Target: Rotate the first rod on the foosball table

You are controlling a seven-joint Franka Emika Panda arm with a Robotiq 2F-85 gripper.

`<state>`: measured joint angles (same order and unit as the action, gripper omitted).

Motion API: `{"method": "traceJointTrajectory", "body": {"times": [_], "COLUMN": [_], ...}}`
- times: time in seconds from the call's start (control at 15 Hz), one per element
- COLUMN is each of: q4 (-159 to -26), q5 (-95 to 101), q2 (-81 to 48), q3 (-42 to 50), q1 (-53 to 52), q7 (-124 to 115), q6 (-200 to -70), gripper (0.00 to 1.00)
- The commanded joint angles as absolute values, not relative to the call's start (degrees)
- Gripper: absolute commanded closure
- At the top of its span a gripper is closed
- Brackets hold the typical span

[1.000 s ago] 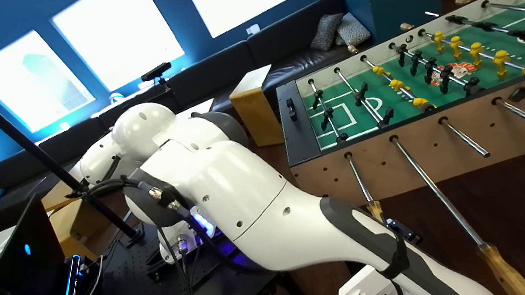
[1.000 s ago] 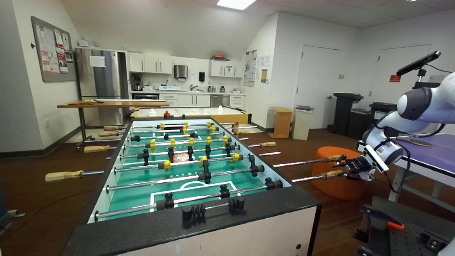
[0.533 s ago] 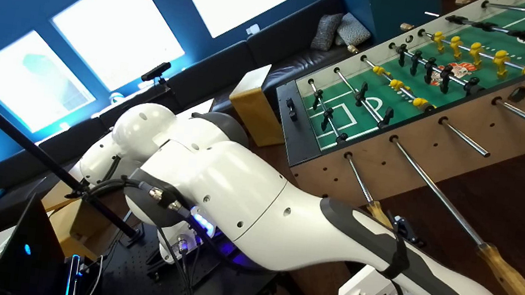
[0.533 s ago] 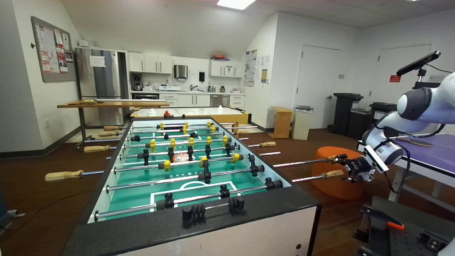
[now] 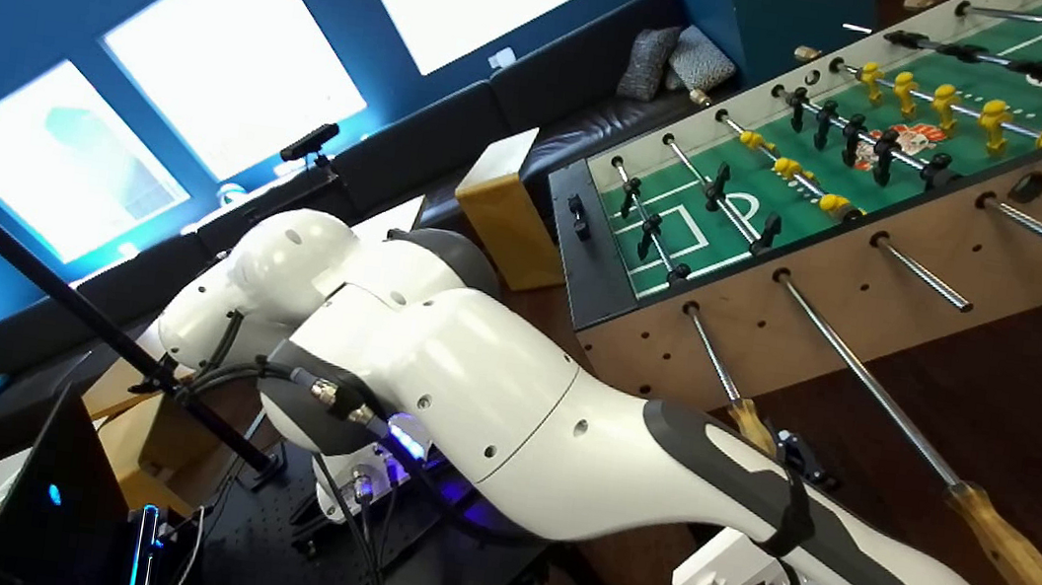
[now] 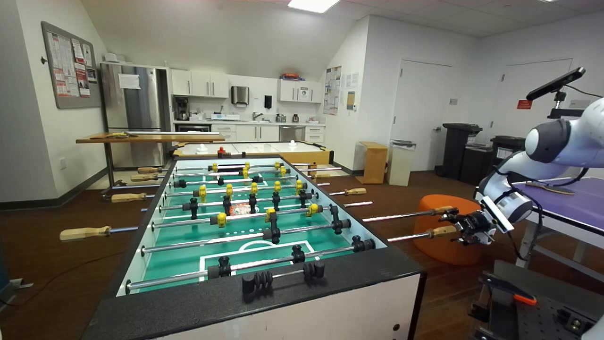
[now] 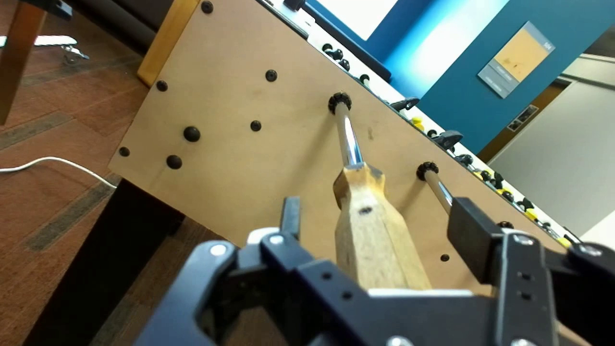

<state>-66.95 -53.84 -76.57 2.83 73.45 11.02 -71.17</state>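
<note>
The longer steel rod [image 5: 868,378] juts out just beside the first rod [image 7: 352,144], from the same side of the foosball table [image 5: 793,346], and in the wrist view one finger [image 7: 473,238] of the gripper [image 7: 379,211] hides part of that neighbour. The first rod is the one nearest the table's end, and its wooden handle [image 7: 379,250] lies between the fingers — they stand wide apart, a gap shows on either side of the wood, and nothing is held. In an exterior view the white arm [image 5: 488,398] covers the end of that handle; in an exterior view an orange stool [image 6: 441,250] stands behind it. A purple-topped table [image 6: 566,203] is beyond the arm, and a dark platform [image 6: 557,290] is below.

Against half a second ago, the arm sits slightly shifted in both exterior views. The gripper is a touch lower, while the rods and the yellow and black player figures [image 6: 314,209] look unchanged.

The playfield [image 6: 203,232] is green with white lines, and dark bolts [image 7: 191,134] dot the table's brown side. Behind it stand a white-topped table [image 6: 264,149], a steel refrigerator [image 6: 137,113] and white cabinets [image 6: 200,84]; in an exterior view a blue wall [image 5: 347,13] with bright windows [image 5: 236,59] rises above a dark sofa [image 5: 558,69] with two cushions [image 5: 702,59]. The floor [image 7: 96,105] is brown.
</note>
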Motion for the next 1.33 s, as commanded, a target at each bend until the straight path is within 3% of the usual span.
{"method": "traceJointTrajectory", "body": {"times": [0.0, 0.27, 1.13, 1.2, 1.27], "q4": [-63.91, -62.83, -55.08, -56.16, -56.38], "q5": [-55.21, -55.80, -59.88, -61.37, -61.85], "q2": [-78.81, -79.55, -85.39, -84.75, -84.55], "q3": [3.08, 3.13, 1.86, 3.38, 3.83], "q1": [72.96, 73.00, 74.61, 73.67, 73.48], "q7": [9.46, 9.56, -23.99, -24.38, -24.05], "q6": [-71.49, -71.82, -59.85, -61.20, -62.83], "gripper": [0.51, 0.81, 0.83, 0.53, 0.32]}}
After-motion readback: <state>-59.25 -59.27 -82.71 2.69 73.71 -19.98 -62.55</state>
